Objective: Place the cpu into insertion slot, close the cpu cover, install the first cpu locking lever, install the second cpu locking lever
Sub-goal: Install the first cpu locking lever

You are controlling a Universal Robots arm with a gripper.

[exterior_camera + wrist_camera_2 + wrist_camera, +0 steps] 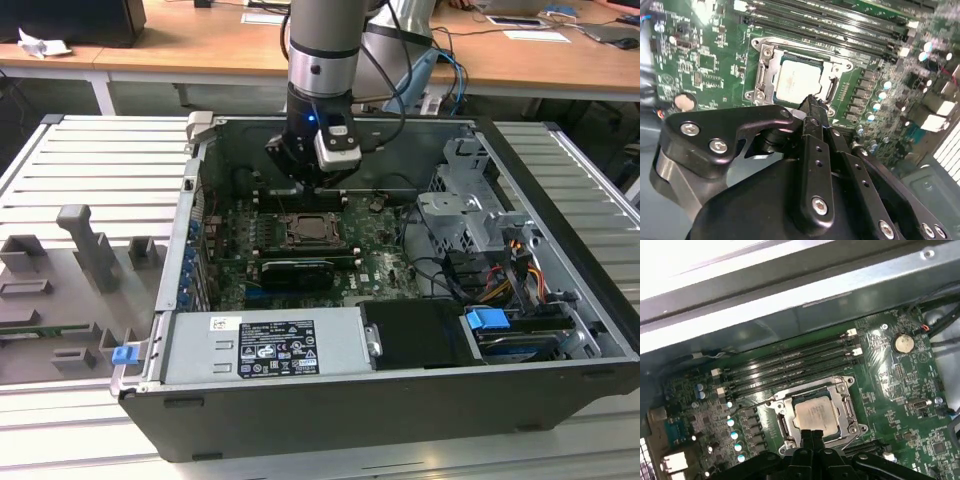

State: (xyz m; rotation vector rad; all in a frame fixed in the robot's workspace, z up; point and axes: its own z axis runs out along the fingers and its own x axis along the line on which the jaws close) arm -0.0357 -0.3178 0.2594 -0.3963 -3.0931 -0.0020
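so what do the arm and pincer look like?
Arm: silver-grey tube with a black band and a small blue light at the wrist. A pale box is mounted there, and black cables loop off behind. Pincer: black angular links with silver screw heads.

Cpu [815, 414] [796, 81]: small flat square chip with a pale beige-silver top. It sits level in the insertion slot [784, 425] [312, 231], face up and square to its sides. The slot is a dark square socket on the green board, just beside the long black memory slots. Cpu cover [813, 389] [771, 67]: thin silvery frame plate lying flat around the chip, whose top shows through the square window. Cannot tell whether the locking levers are latched.
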